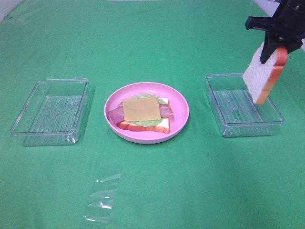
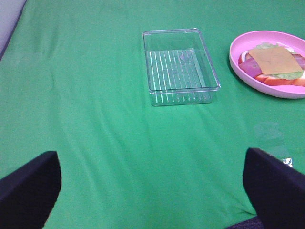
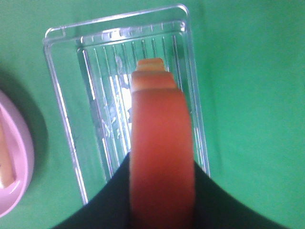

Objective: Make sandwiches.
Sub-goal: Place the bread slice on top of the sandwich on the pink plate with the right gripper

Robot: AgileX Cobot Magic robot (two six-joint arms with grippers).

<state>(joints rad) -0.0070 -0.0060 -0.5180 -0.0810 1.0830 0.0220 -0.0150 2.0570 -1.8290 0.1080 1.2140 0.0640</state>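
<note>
A round pink plate (image 1: 181,112) in the middle holds a stack: a bread slice (image 1: 161,125) at the bottom, pale-green lettuce (image 1: 141,96), reddish bacon (image 1: 116,115) and a yellow cheese slice (image 1: 141,109) on top. My right gripper (image 1: 272,47) is shut on the second bread slice (image 1: 262,75) and holds it hanging edge-down above the right clear tray (image 1: 243,105). In the right wrist view the slice's orange-brown crust (image 3: 161,152) sits between the fingers over the tray (image 3: 62,95). My left gripper (image 2: 152,183) is open and empty over bare cloth, out of the high view.
An empty clear tray (image 1: 50,112) stands left of the plate and shows in the left wrist view (image 2: 180,66). A crumpled clear plastic wrapper (image 1: 102,193) lies on the green cloth near the front.
</note>
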